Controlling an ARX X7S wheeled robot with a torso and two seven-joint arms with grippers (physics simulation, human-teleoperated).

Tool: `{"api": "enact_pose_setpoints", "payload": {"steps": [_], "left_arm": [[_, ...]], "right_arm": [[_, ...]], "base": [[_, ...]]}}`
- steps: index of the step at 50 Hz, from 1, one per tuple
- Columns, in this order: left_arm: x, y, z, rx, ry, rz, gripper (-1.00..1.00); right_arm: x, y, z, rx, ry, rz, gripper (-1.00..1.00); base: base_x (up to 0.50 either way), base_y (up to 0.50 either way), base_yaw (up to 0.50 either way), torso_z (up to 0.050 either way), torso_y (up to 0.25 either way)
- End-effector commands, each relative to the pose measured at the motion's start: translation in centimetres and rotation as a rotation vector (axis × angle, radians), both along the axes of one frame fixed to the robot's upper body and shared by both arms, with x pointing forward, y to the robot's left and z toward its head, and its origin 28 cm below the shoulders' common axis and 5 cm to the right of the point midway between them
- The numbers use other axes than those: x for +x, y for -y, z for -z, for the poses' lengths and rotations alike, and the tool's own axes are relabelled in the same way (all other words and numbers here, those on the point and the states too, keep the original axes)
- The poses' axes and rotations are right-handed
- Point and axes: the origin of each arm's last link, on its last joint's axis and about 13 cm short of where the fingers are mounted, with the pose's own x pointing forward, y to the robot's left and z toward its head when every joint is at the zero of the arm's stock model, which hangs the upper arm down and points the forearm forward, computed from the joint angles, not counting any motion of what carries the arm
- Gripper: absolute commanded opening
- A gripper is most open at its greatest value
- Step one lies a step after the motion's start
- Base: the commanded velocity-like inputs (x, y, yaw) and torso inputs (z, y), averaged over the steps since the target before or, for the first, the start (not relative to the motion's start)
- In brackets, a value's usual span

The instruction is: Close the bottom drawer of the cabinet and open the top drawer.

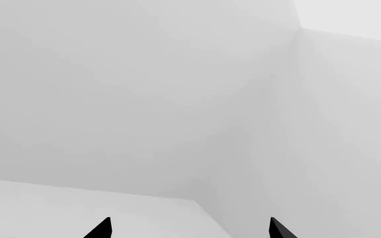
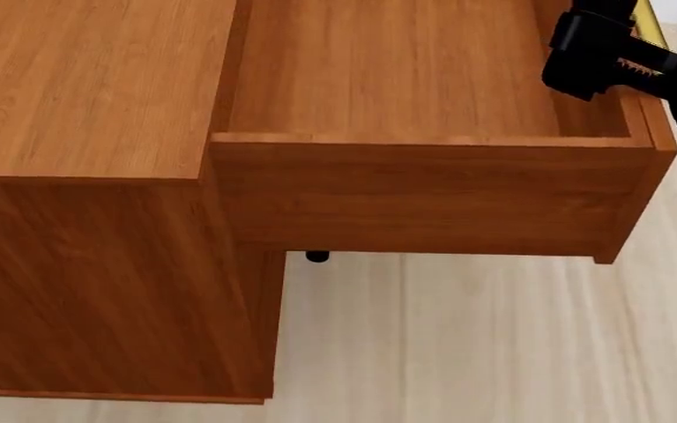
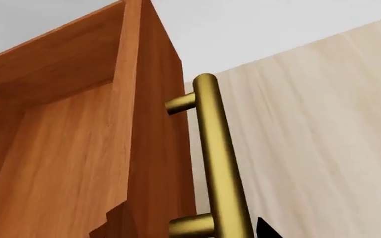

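Observation:
The cabinet (image 2: pixel 80 220) fills the left of the head view, reddish-brown wood. Its top drawer (image 2: pixel 433 189) stands pulled far out to the right, its box empty. My right gripper (image 2: pixel 621 53) is at the drawer's front end by the brass bar handle (image 3: pixel 217 158). In the right wrist view one black fingertip (image 3: pixel 263 229) sits just beside the bar without touching it, and the jaws look open. The bottom drawer is hidden below the top drawer. My left gripper (image 1: pixel 189 229) is open and empty, facing bare white walls.
Pale plank floor (image 2: pixel 492 344) lies below and right of the cabinet. A small dark stub (image 2: pixel 316 256) shows in shadow under the open drawer; I cannot tell what it belongs to. A white wall corner (image 1: pixel 296 74) faces the left wrist.

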Motion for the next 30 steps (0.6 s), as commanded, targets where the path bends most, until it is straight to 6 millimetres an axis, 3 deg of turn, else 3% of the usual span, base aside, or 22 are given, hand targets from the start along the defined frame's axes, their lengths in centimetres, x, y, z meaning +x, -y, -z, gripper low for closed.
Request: {"api": "enact_pose_setpoints", "payload": {"steps": [1,7,12,19,30], "left_arm": [[0.0,0.0,0.0,0.004,-0.003,-0.001,1.0],[0.1,0.0,0.1,0.006,-0.005,-0.003,1.0],[0.1,0.0,0.0,0.009,-0.007,-0.002,1.0],[0.1,0.0,-0.1,0.009,-0.007,-0.002,1.0],[0.1,0.1,0.0,0.013,-0.01,-0.002,1.0]], "right_arm": [[-5.7,6.7,-2.0,-0.38,-0.081,0.778,1.0],[-7.2,4.1,-5.7,-0.238,0.049,0.617,1.0],[-8.4,2.1,-6.8,-0.171,0.126,0.482,1.0],[-9.8,-0.5,-6.7,-0.157,0.168,0.296,1.0],[-12.9,-2.9,-6.6,-0.238,0.303,0.232,1.0]], "base": [[0.0,0.01,-0.02,0.0,0.028],[0.0,0.0,-0.02,0.0,0.017],[0.0,0.0,-0.01,0.002,0.004],[0.0,0.0,0.0,0.0,0.0],[0.0,0.0,0.0,0.0,0.0]]}}
